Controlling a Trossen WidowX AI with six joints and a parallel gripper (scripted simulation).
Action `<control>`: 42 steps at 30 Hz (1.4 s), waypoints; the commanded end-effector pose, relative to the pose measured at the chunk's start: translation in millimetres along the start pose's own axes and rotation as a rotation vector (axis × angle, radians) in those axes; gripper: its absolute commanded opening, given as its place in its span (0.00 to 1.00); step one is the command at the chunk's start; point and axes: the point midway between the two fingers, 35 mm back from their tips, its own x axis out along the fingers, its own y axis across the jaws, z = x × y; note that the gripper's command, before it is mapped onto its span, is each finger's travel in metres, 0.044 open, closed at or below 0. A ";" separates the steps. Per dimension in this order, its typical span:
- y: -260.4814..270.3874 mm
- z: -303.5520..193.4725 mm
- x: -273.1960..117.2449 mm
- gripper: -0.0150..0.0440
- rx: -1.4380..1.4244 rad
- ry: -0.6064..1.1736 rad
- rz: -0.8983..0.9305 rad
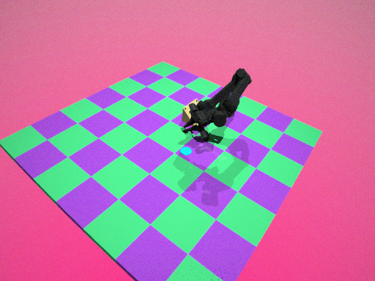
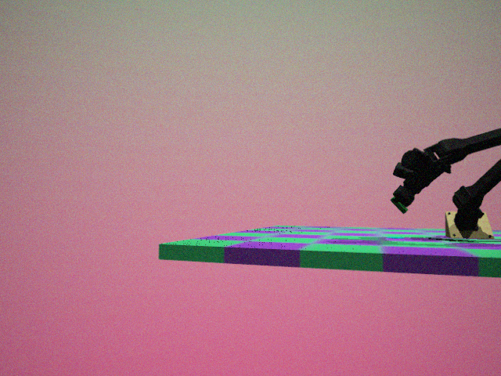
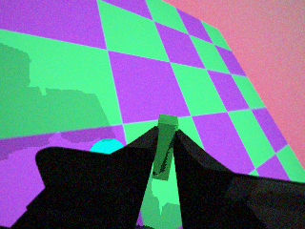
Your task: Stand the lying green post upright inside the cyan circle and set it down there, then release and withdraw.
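The green post (image 2: pixel 399 204) (image 3: pixel 164 155) is held in the air above the checkered board. In the exterior view it is tilted, sloping down to the right, neither flat nor upright. My gripper (image 3: pixel 166 132) (image 1: pixel 183 130) is shut on the post, with a fingertip on each side of it in the wrist view. In the top view the post is too dark and small to make out clearly. The cyan circle (image 1: pixel 186 150) (image 3: pixel 108 146) lies flat on a purple square. In the wrist view it is left of the post, partly hidden by the left finger.
The green and purple checkered board (image 1: pixel 149 193) (image 2: pixel 341 258) carries the arm's tan base (image 1: pixel 186 115) (image 2: pixel 481 228), which stands behind the gripper in the top view. The arm's shadow falls on the squares around the cyan circle. The board's right edge shows in the wrist view.
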 end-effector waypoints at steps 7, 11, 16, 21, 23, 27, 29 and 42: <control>-0.2 1.3 -2.2 0.29 0.035 -0.071 0.009; 0.2 1.9 -3.1 0.29 0.048 -0.097 0.014; 0.7 2.6 -4.2 0.29 0.065 -0.128 0.022; 1.2 3.4 -5.5 0.29 0.082 -0.159 0.031; 1.4 3.6 -6.0 0.29 0.089 -0.171 0.035; 1.8 4.2 -7.1 0.29 0.104 -0.195 0.043; 2.0 4.5 -7.7 0.29 0.112 -0.207 0.047; 2.9 6.1 -11.6 0.29 0.165 -0.283 0.077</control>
